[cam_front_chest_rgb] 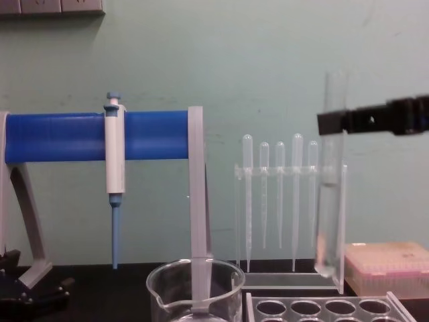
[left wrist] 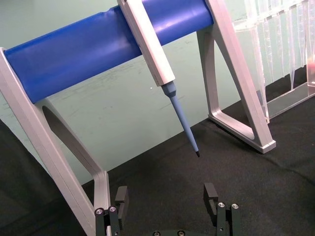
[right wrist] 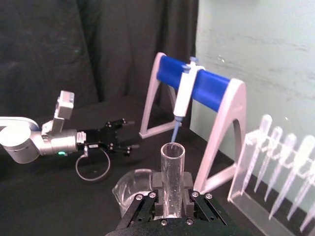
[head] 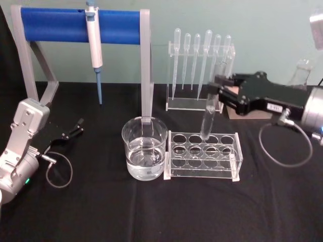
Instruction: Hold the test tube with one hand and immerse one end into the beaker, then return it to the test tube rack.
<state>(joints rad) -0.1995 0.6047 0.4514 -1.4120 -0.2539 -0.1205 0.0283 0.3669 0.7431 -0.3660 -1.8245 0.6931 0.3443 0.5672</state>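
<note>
The black right gripper on its silver cylindrical wrist point(head: 216, 88) reaches in from the right, its jaws closed on the upper part of the long clear glass test tube point(head: 208, 113); the tube hangs almost upright, slightly tilted; in the chest view its round bottom hangs just above the far row of the clear rack with round holes point(head: 202, 175); the wide clear glass beaker point(head: 132, 146), partly filled with clear liquid, stands just left of the rack on the black table point(head: 151, 212); the left gripper point(head: 75, 128) sits low at the left, jaws wide apart and empty; farther back, a white-and-blue pipettor point(head: 94, 35) hangs on a blue-barred stand point(head: 55, 25), with thin plastic pipettes point(head: 197, 55) to its right.
</note>
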